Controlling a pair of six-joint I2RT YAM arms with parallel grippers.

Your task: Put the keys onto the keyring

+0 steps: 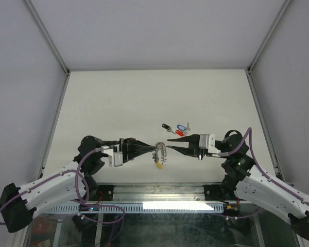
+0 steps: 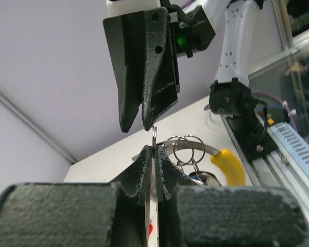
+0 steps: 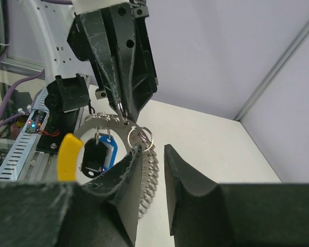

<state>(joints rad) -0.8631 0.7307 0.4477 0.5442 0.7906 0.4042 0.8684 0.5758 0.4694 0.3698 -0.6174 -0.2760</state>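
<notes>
The keyring (image 1: 161,153) hangs in the air between both arms, its yellow arc (image 2: 229,164) lowest. My left gripper (image 2: 154,149) is shut on the keyring's metal top part. A bit of that metal pokes past the tips. A black tag (image 3: 95,157) and a blue tag (image 3: 109,149) hang on the keyring. My right gripper (image 3: 153,147) is open, its fingers still short of the keyring with a gap showing. Three loose keys lie on the table: black (image 1: 167,126), blue (image 1: 181,126), red (image 1: 179,133).
The white table (image 1: 144,98) is enclosed by pale walls with metal corner posts (image 1: 46,36). A metal rail and cable tray (image 1: 159,198) run along the near edge between the arm bases. The two grippers' tips nearly touch above the table's front middle.
</notes>
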